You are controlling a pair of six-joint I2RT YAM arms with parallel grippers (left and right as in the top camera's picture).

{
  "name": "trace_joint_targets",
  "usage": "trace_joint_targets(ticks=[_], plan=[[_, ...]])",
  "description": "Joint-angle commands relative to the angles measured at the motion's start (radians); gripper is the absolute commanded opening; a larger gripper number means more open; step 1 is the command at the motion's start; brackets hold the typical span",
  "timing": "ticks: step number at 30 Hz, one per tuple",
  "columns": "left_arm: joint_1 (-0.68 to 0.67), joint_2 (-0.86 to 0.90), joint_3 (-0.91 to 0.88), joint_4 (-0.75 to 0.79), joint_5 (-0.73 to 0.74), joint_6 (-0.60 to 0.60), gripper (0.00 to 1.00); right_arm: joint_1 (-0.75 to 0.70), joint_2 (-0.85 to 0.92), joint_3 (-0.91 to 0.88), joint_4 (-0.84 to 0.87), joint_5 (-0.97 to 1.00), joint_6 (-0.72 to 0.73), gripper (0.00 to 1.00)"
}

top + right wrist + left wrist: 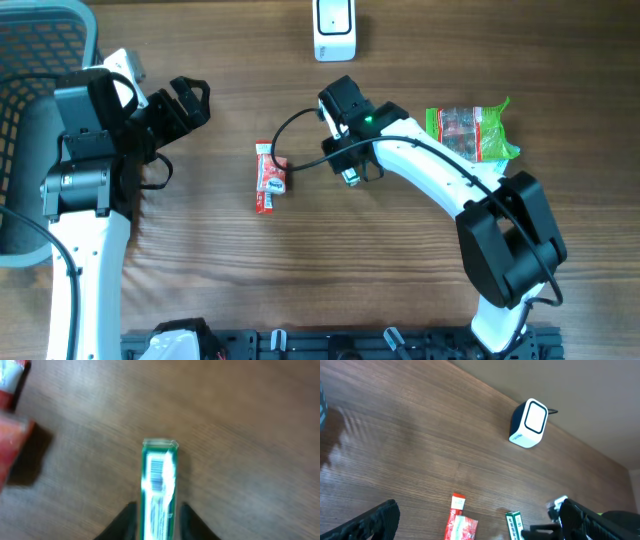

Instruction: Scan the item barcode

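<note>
The right gripper straddles the green pack; I cannot tell if it is clamped. The left gripper gapes, idle. Lifting the pack to the scanner is left.

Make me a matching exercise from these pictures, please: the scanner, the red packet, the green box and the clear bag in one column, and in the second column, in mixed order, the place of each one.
Column one
1. scanner
2. red packet
3. green box
4. clear bag

Column two
A. between the right jaws
B. at the far edge of the table, standing alone
C. on the right side of the table, lying free
D. near the middle of the table, lying free

Pairs: 1-B, 2-D, 3-A, 4-C
</note>
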Motion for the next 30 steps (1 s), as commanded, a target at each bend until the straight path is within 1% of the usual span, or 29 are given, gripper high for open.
trace_joint_targets(ticks=[1,2,5,9,13,18,21,23,26,30], plan=[[0.005,0.004,0.000,0.003,0.015,0.020,1.00,-0.029,-0.011,-0.014,0.051,0.066,0.077,0.08],[0.005,0.004,0.000,0.003,0.015,0.020,1.00,-0.042,-0.012,-0.014,0.058,0.065,0.102,0.04],[0.005,0.004,0.000,0.003,0.015,0.020,1.00,-0.085,-0.011,-0.014,0.048,0.034,0.177,0.04],[0.005,0.004,0.000,0.003,0.015,0.020,1.00,-0.141,-0.010,-0.050,0.061,-0.098,0.179,0.04],[0.005,0.004,0.000,0.003,0.015,0.020,1.00,-0.150,-0.010,-0.124,0.127,-0.174,0.180,0.04],[0.005,0.004,0.000,0.003,0.015,0.020,1.00,-0.145,-0.010,-0.149,0.149,-0.381,0.178,0.04],[0.005,0.004,0.000,0.003,0.015,0.020,1.00,-0.143,-0.010,-0.149,0.174,-0.620,0.120,0.04],[0.005,0.004,0.000,0.003,0.015,0.020,1.00,-0.142,-0.011,-0.148,0.178,-0.729,0.096,0.04],[0.005,0.004,0.000,0.003,0.015,0.020,1.00,-0.142,-0.011,-0.148,0.170,-0.748,0.093,0.04],[0.005,0.004,0.000,0.003,0.015,0.020,1.00,-0.142,-0.011,-0.148,0.157,-0.661,0.094,0.05]])
